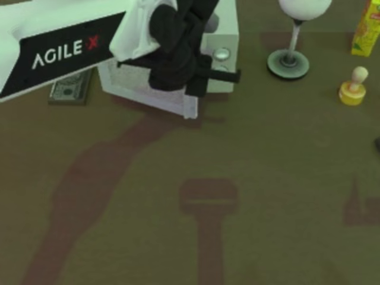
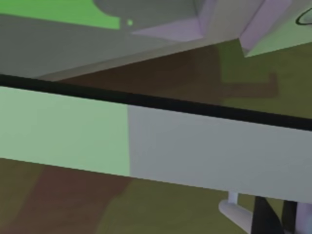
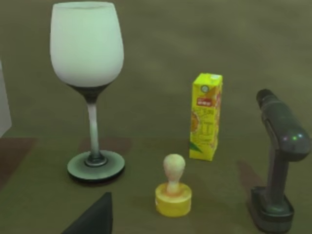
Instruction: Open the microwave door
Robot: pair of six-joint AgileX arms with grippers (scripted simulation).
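Bench (image 1: 267, 178): wide bare stretch across the near and middle part, only shadows on it; all the clutter sits along the far edge.

Left arm (image 1: 65, 47) comes in from the far left, white w/ AGILEX lettering, reaching over the microwave (image 1: 228, 29) at far centre-left. Arm covers most of the oven top; the right front corner w/ a silver knob (image 1: 221, 54) shows.

Door (image 1: 160, 98) is swung partway out from the front, its free edge pointing near-right, ending at approx the oven's knob side. Open room near and right of that edge; nothing on the bench in the door's swing path.

Left gripper (image 1: 196, 80), black, sits right over the door's free edge, by the knob panel. Jaws: can't tell whether clenched or released, the top view hides the tips behind the wrist. Left wrist view is filled by a pale panel w/ a dark top edge running across, v. close; a bit of a finger shows at the frame corner, no more.

Wine glass (image 1: 289, 59) stands upright just right of the oven, apart from it. Drill (image 3: 278, 161) stands upright at the far right edge of the bench. Juice carton (image 1: 367, 32) far right, upright. Yellow stamp (image 1: 352, 89) w/ a pale knob handle, near side of the carton, apart from it. Banknote (image 1: 71, 89) lies flat left of the oven, partly under the arm.

Right arm: parked off the right side; its wrist view looks at glass, carton, stamp, drill. A dark finger tip (image 3: 92, 219) shows, jaw state can't tell.
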